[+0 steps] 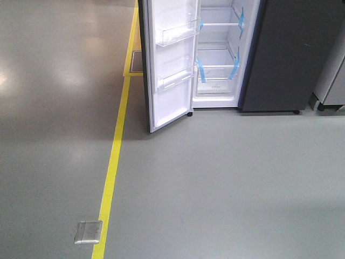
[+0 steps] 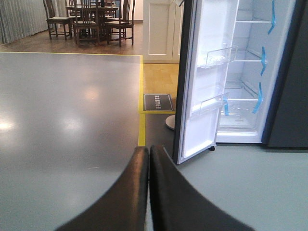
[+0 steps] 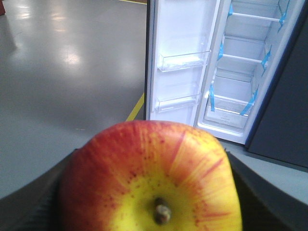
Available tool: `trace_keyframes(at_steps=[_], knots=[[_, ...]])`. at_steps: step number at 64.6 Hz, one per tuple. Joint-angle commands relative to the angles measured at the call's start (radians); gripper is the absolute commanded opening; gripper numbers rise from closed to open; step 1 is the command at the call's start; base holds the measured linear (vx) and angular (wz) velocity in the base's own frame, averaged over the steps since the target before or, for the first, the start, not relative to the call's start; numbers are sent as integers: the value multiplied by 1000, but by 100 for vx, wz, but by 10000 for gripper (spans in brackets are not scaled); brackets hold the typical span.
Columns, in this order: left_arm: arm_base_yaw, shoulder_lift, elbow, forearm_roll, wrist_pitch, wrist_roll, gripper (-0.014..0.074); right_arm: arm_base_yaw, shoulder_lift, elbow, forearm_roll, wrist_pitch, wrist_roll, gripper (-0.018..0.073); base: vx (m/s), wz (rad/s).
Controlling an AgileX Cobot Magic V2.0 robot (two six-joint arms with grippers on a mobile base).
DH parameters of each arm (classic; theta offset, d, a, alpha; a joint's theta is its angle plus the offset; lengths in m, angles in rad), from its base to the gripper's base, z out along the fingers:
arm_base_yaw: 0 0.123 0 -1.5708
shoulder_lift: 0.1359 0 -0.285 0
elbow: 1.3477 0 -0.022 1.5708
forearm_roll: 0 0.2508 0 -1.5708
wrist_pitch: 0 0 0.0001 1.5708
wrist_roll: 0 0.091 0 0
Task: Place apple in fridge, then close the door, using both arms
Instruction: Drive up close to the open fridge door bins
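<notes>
Fingers (image 3: 33, 207) of the right gripper (image 3: 151, 154) clamp a red-and-yellow apple (image 3: 144, 183), stem end outward, while the left gripper (image 2: 149, 159) hangs pressed together, holding nothing. Ahead across the grey floor (image 1: 215, 178), the fridge (image 1: 226, 54) stands with its door (image 1: 170, 65) swung wide.

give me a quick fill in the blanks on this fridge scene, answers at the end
1. The door of the fridge stands ____.
2. The right claw grips an apple whose skin around the stem is ____.
3. The left claw is ____, with nothing in it.
4. The tape strips on the shelves are ____.
Missing words: open; yellow; shut; blue.
</notes>
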State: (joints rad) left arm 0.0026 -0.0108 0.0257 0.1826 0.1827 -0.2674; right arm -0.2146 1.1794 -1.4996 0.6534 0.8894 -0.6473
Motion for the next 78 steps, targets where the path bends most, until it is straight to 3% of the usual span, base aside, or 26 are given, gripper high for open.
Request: trace_keyframes(at_steps=[1,78], knots=[[-3,-16,28,-1,-71,-7,-6,-3,-21,-30,40,-67,-9,-11,25,5],[-3,-16,28,-1,-71,-7,-6,-3,-21,-30,40,-67,-9,-11,23,1]])
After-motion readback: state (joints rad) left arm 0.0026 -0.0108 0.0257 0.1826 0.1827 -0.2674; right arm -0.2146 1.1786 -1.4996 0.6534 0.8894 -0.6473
